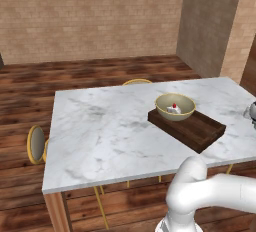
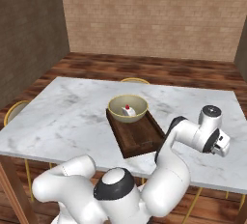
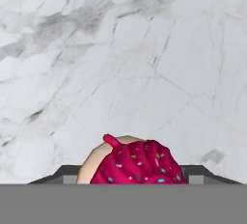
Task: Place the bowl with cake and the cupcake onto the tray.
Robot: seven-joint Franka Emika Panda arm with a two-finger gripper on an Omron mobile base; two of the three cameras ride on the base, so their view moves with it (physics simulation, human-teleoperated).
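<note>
The end effector point(image 2: 223, 147) is seen at the right side of the marble counter point(image 1: 100, 131), carried low over the slab by the bent white arm. In the hand view, the cupcake point(image 3: 137, 162) is seen at the bottom edge, between the 2 dark finger tips: a magenta sprinkled top over a pale body. Whether the fingers are pressed against it or merely set apart around it cannot be told, since the contact is cut off by the lower border. Beyond the cupcake in that view, bare veined marble is shown.

To the left of the end effector, in the right base view, the tray point(image 2: 140, 138) is laid on the counter, well apart from the hand, with the arm's elbow just beside its near right corner. The bowl with cake point(image 2: 128, 107) is set on the tray's far end, upright, with the white slice and its red dot inside. The near half of the tray is left bare wood.

Past the counter's far edge, 1 yellow-framed stool point(image 1: 137, 82) is tucked in, and a 2nd stool point(image 1: 36, 144) is placed at the counter's far left end. A plank floor point(image 1: 75, 76) and brick walls point(image 1: 100, 16) are found behind.
</note>
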